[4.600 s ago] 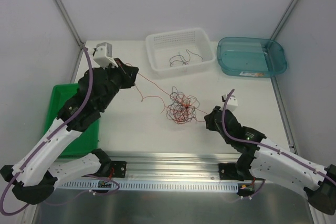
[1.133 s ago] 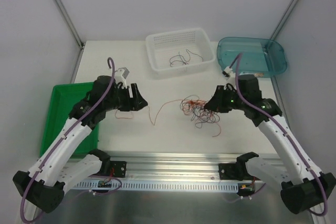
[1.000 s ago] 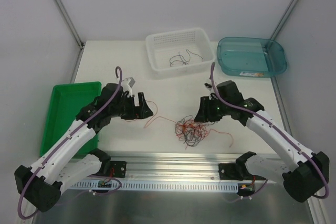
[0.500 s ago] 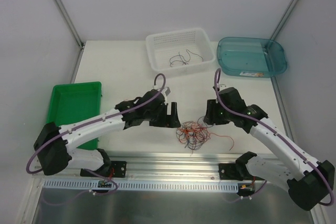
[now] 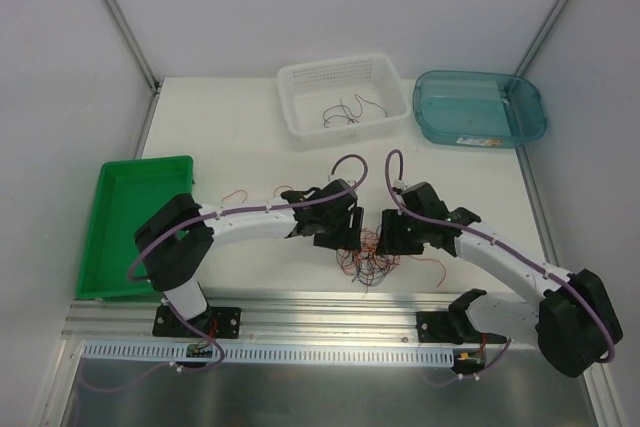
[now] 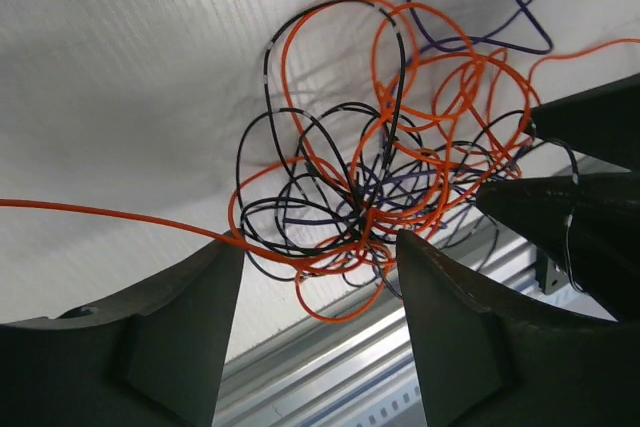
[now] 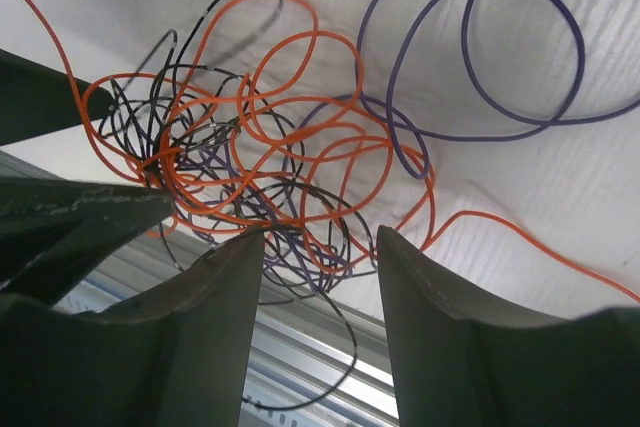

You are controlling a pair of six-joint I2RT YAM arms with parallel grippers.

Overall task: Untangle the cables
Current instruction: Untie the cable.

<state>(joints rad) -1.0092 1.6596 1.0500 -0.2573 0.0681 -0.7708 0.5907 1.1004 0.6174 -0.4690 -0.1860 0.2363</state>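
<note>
The cables (image 5: pixel 368 255) are a small knot of thin orange, black and purple wires near the table's front edge. My left gripper (image 5: pixel 345 234) is at its left side and my right gripper (image 5: pixel 388 238) at its right, the two facing each other closely. In the left wrist view the cables (image 6: pixel 370 177) lie just past the open left gripper (image 6: pixel 320 247), and an orange strand crosses one fingertip. In the right wrist view the right gripper (image 7: pixel 320 237) is open too, with the lower loops of the cables (image 7: pixel 260 167) between its tips. Neither one grips anything.
A white basket (image 5: pixel 290 77) with a few loose wires stands at the back, a teal tray (image 5: pixel 480 143) to its right. A green tray (image 5: pixel 130 217) lies at the left. The aluminium rail (image 5: pixel 330 312) runs right in front of the tangle. A loose orange strand (image 5: pixel 235 194) lies on the left.
Both arms have swung inward and now meet at the tangle, which has shifted toward the front edge. The left jaws and the right jaws have both widened a lot.
</note>
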